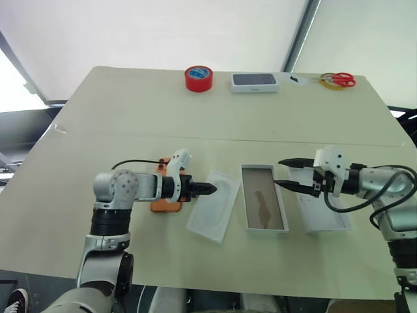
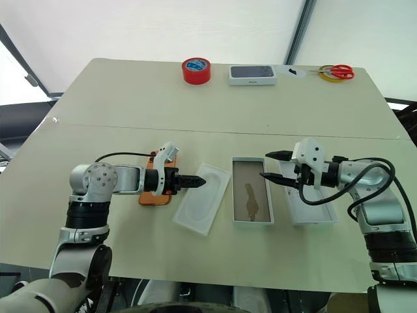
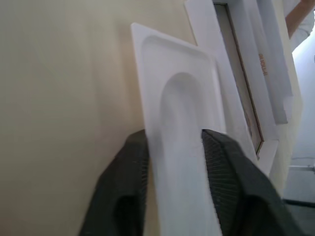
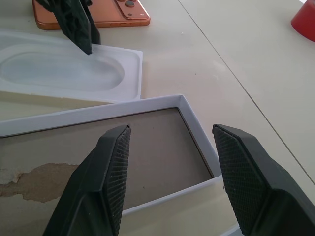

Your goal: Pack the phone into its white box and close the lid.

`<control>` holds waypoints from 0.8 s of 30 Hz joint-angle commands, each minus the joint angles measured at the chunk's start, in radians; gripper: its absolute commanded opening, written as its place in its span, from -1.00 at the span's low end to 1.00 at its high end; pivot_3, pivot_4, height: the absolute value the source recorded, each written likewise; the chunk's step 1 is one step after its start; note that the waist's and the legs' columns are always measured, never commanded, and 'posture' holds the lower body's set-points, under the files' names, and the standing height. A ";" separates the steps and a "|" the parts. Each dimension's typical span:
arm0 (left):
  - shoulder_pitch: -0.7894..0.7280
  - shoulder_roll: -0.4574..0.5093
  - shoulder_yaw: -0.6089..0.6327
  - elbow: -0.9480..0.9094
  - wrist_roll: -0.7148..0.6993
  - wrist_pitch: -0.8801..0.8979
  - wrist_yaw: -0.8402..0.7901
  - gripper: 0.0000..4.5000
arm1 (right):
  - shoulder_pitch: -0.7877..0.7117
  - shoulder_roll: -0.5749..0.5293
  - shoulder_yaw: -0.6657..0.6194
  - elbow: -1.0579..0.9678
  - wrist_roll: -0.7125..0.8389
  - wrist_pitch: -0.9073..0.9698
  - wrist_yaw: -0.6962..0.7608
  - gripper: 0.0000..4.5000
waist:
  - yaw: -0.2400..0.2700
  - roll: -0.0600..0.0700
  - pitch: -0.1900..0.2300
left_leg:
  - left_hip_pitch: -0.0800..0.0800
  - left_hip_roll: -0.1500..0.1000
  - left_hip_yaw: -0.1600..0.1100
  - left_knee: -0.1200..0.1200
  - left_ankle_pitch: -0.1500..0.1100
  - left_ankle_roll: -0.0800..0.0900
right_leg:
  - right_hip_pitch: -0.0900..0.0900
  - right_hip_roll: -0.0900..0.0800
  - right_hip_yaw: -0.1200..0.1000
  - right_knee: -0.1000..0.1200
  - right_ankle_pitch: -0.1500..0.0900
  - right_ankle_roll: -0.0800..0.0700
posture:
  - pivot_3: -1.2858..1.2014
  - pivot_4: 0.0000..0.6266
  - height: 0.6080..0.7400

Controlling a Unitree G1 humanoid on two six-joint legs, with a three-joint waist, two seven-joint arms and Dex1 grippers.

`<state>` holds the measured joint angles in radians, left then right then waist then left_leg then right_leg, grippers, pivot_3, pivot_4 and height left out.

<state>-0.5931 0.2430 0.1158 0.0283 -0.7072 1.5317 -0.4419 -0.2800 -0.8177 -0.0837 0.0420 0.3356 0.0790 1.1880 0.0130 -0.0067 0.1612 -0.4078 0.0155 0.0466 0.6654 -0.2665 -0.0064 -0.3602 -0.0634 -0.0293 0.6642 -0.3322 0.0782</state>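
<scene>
Containers first: the white box (image 1: 260, 215) sitting open mid-table, bare brownish floor with a darker blotch on it. The lid (image 1: 326, 222) lying flat just to its right. On the other side, a thin white insert (image 1: 212, 212) with an oval recess, turned at a slight angle to the box.

The phone (image 4: 118, 17) not packed yet. Lying flat on the table (image 1: 130, 111) left of the insert, orange back up, camera lenses showing, partly tucked under the left wrist.

Left gripper (image 1: 210, 189) pointing right, tips down at the insert's far-left edge. Fingers closing and, going by the wrist view, on either side of the insert's rim but not yet pinching it. Right gripper (image 1: 280, 173) hanging above the far right corner of the box, fingers (image 4: 113, 167) half open, gripping nothing.

Head count:
- one phone
- one box tray
- one lid
- one insert
- one roll of red tape (image 1: 198, 78)
- one white box with a dark top (image 1: 255, 82)
- one pair of red-handled scissors (image 1: 340, 78) with a yellowish ring (image 1: 331, 83) under them

Those last few lined up along the far edge, well apart from the action.

Table pale beige, matte, with a seam running across between the far items and the near ones. White sheeting behind it, crossed by dark struts.
</scene>
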 commanded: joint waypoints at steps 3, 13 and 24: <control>-0.004 -0.010 0.067 0.022 0.004 0.053 0.020 -0.99 | 0.004 -0.015 -0.024 -0.044 0.005 -0.023 -0.002 0.23 | -0.002 0.000 0.000 | 0.001 0.000 0.000 0.000 0.000 0.000 | 0.001 0.000 0.000 0.000 0.000 0.000 | 0.03 -0.52 1.00; -0.031 -0.067 0.234 -0.013 -0.002 0.079 0.073 -0.99 | 0.116 0.001 0.055 -0.274 0.077 0.087 0.039 0.23 | 0.002 -0.001 0.000 | 0.001 0.000 0.000 -0.001 0.000 0.000 | 0.000 0.000 0.000 0.000 0.000 0.000 | 0.03 -0.52 1.00; -0.035 -0.130 0.366 -0.090 -0.024 0.048 0.168 -0.99 | 0.206 -0.075 0.170 -0.274 -0.062 -0.021 0.113 0.23 | -0.001 -0.003 0.002 | 0.000 0.000 -0.001 0.000 0.000 -0.001 | 0.000 0.000 0.000 -0.001 0.000 0.001 | 0.03 -0.52 1.00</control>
<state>-0.6218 0.1200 0.4626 -0.0006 -0.7104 1.5963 -0.2773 -0.0513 -0.9041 0.0804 -0.2474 0.2916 0.0965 1.3060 0.0117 -0.0093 0.1628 -0.4079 0.0156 0.0455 0.6649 -0.2663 -0.0071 -0.3599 -0.0634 -0.0295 0.6631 -0.3324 0.0789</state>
